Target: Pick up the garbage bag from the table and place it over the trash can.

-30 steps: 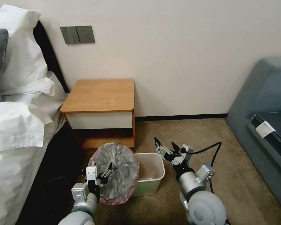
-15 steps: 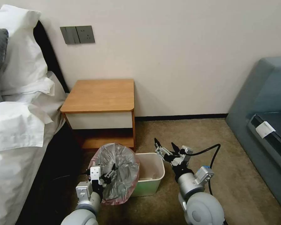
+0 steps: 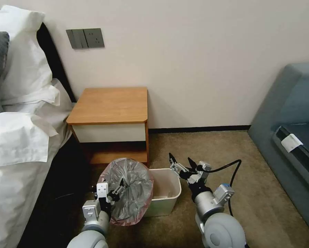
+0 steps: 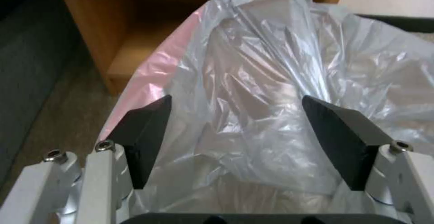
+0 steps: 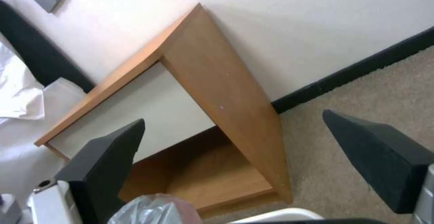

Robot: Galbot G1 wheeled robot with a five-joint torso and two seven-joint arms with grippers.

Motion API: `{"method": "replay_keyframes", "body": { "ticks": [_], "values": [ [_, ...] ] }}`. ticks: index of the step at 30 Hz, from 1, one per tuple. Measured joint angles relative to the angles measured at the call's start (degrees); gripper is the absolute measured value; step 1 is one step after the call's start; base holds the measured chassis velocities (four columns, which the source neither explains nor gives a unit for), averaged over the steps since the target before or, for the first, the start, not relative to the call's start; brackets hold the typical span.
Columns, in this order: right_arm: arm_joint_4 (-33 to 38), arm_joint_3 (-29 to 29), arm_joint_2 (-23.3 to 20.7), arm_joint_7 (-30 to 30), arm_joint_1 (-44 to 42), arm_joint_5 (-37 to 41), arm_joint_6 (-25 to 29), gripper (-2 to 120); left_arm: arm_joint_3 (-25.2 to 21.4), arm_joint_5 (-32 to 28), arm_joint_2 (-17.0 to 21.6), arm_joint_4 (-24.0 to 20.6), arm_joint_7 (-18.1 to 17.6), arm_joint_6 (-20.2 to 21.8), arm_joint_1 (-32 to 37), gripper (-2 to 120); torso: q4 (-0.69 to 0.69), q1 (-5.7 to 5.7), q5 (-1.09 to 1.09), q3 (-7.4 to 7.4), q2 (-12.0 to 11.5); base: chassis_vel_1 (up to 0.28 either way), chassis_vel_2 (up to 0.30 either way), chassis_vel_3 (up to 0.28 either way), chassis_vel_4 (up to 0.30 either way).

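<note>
Grey crinkly garbage bag: draped over the left end of the beige trash can, before the table. My left gripper: fingers apart, against the bag. My right gripper: spread wide, above the can's right rim.

Left gripper jaws spread wide, black pads on either side of the garbage bag. Crinkled grey plastic billows up between them, pink edge along one side. Orange-brown surface side panel and lower shelf behind the bag. Carpet beside it.
</note>
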Motion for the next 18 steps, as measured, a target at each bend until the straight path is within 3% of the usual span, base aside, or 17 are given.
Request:
{"method": "replay_keyframes", "body": {
  "ticks": [18],
  "values": [
    [-0.42,-0.18,0.55,0.05,-0.48,-1.00,1.07,100,1.67,1.11,0.49,3.58,0.27,0.38,-2.62,74,0.00,0.00,0.00,0.00,0.00,0.000,0.000,0.000,0.000]
  ]
}}
